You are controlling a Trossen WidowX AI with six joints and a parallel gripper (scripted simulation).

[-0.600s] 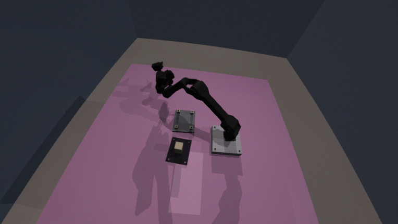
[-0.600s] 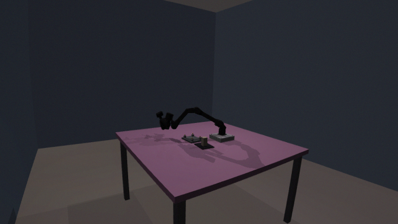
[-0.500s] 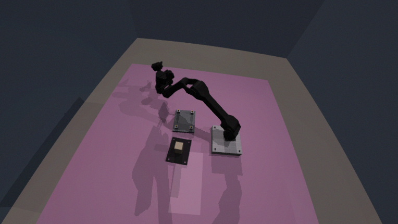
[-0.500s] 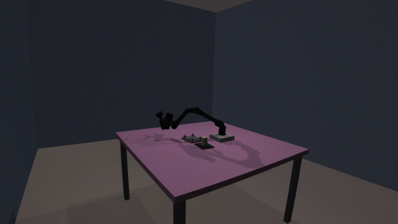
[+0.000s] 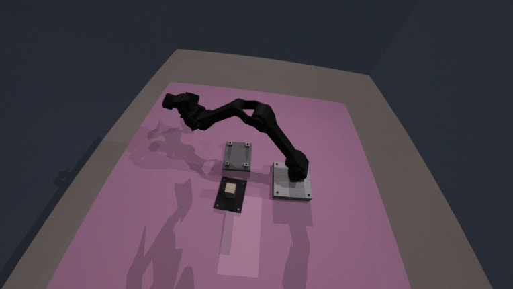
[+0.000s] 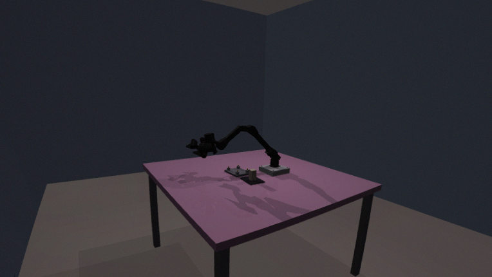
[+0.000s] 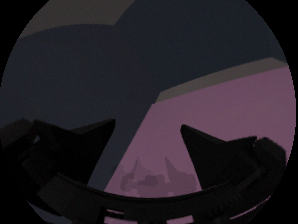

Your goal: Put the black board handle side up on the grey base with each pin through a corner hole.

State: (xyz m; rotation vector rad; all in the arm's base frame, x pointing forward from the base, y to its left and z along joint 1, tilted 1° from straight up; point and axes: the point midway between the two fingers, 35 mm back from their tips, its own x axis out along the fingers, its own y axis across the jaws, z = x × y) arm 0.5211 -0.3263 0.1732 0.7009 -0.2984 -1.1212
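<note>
Jaws [image 5: 167, 101] [image 6: 191, 147] spread wide, nothing gripped, held high w/ the approach to come! Black board [image 5: 221, 201] [image 6: 255, 181] is laid flat on the counter [image 5: 305, 247] [image 6: 220, 213] [image 7: 225, 110] beside the grey base [image 5: 237, 154] [image 6: 235, 172], handle [image 5: 230, 190] [image 6: 252, 174] up (for grasping, presumably).

pink table [image 5: 323, 143] [image 6: 261, 206] [image 7: 225, 130], dark blue walls [image 5: 89, 43] [image 6: 137, 85] [image 7: 75, 70], dim light

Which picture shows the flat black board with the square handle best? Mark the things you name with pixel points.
The top view: the flat black board [image 5: 219, 202] [image 6: 254, 182] shows its corner holes there. The exterior view shows it small, handle upright. The wrist view misses it.
</note>
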